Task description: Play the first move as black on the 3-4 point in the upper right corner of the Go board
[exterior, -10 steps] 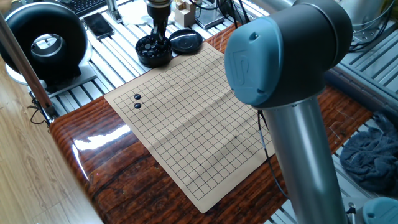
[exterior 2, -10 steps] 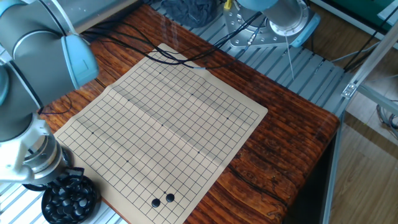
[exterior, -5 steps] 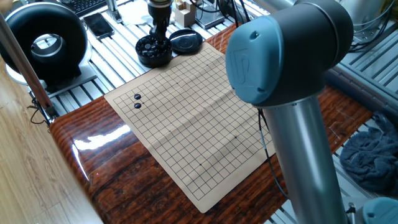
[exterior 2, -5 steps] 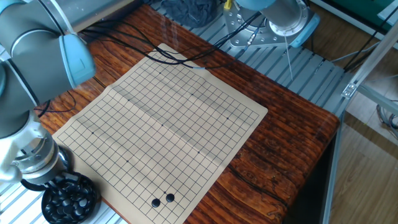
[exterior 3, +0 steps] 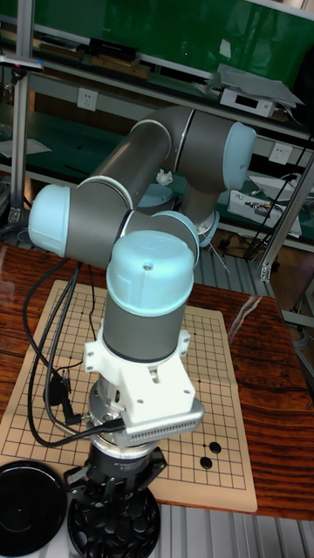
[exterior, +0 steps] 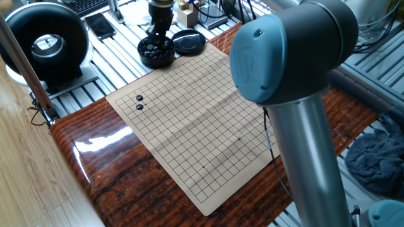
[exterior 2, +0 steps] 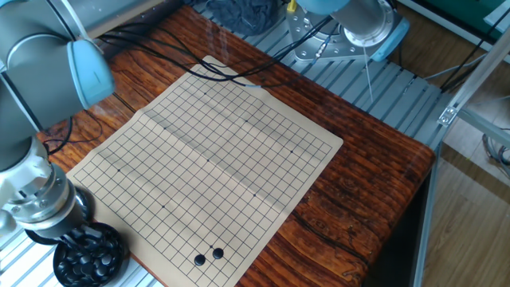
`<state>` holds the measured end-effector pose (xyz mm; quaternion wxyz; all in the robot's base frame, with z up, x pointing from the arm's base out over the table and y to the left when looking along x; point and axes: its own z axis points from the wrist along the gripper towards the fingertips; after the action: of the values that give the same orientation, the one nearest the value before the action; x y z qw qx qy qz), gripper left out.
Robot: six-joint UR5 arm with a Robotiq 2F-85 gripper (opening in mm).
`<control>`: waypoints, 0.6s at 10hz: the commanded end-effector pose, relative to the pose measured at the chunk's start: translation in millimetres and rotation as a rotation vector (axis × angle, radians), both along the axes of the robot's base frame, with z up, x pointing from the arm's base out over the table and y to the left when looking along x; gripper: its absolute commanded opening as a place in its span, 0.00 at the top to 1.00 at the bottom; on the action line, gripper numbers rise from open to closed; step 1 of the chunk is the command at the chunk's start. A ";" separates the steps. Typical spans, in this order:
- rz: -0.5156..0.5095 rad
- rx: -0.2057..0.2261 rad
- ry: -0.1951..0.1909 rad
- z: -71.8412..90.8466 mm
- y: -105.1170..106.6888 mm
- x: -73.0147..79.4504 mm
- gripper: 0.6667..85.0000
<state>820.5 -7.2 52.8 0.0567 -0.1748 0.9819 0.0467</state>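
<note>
Opposed high views, shared Go board [exterior: 189, 120]

Bowl lid [exterior: 189, 41], phone [exterior: 100, 25], blue cloth [exterior: 377, 159].

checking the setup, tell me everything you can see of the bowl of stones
The bowl of stones is round, black and low-walled, heaped with glossy black stones. It stands upright on the slatted metal surface just off the middle of one edge of the Go board, beside its black lid. The hand hangs right over it, its fingertips hidden.
</note>
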 end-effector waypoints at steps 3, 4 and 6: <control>-0.086 0.100 0.035 12.7 21.8 -9.0 0.73; -0.107 0.119 0.039 14.5 26.1 -9.3 0.73; -0.162 0.122 0.043 13.2 27.1 -7.5 0.72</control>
<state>812.9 14.0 62.1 0.0500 -0.1224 0.9870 0.0918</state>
